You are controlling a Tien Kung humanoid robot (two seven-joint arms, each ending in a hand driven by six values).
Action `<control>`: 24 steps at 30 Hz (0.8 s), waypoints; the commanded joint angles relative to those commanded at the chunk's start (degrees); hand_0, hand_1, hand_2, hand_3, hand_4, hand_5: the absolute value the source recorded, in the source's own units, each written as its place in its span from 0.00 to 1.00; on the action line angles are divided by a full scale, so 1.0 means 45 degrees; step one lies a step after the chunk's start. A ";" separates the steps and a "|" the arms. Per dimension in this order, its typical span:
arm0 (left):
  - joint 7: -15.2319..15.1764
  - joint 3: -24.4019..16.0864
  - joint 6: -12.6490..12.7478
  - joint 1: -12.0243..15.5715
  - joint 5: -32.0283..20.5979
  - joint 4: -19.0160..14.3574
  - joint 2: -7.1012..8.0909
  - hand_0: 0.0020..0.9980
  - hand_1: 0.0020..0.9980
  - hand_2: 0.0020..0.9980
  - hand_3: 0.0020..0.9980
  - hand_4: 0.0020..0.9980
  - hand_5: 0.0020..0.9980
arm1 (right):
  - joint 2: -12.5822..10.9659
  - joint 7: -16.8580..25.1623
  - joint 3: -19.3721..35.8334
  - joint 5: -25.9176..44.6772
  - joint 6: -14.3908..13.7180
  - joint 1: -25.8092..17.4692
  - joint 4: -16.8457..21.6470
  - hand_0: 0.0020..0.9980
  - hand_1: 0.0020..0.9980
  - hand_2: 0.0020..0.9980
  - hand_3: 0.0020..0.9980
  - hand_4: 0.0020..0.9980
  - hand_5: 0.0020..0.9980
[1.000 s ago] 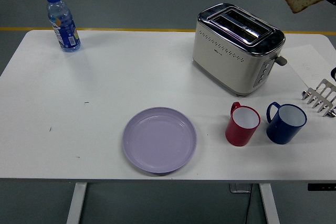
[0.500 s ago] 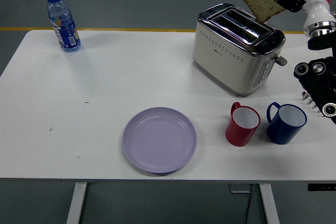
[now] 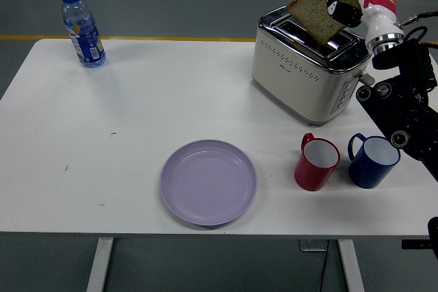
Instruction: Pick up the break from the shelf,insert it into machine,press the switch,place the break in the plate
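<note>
A brown slice of bread (image 3: 319,10) hangs tilted just above the slots of the cream and chrome toaster (image 3: 301,73), at the table's far right. My right hand (image 3: 344,3) is shut on the slice's right side, with the black arm (image 3: 400,107) reaching in from the right edge. The toaster's lever (image 3: 367,78) sticks out on its right end. A lilac plate (image 3: 208,182) lies bare near the front edge, left of the cups. My left hand is out of sight.
A red cup (image 3: 316,163) and a blue cup (image 3: 371,160) stand side by side in front of the toaster. A water bottle (image 3: 82,29) stands at the far left corner. Cables lie on the floor beyond the table.
My right hand has carried the bread leftward and down from the top right corner to just over the toaster's slots. The arm now covers the metal rack at the right edge.
</note>
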 joint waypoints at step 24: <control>-0.0058 0.0142 0.0076 -0.0013 -0.0134 0.0000 0.0000 0.70 0.77 0.80 0.72 0.43 0.95 | 0.0381 -0.1222 -0.0354 -0.1772 0.1113 0.0575 -0.1398 0.38 0.48 0.58 0.72 0.54 0.00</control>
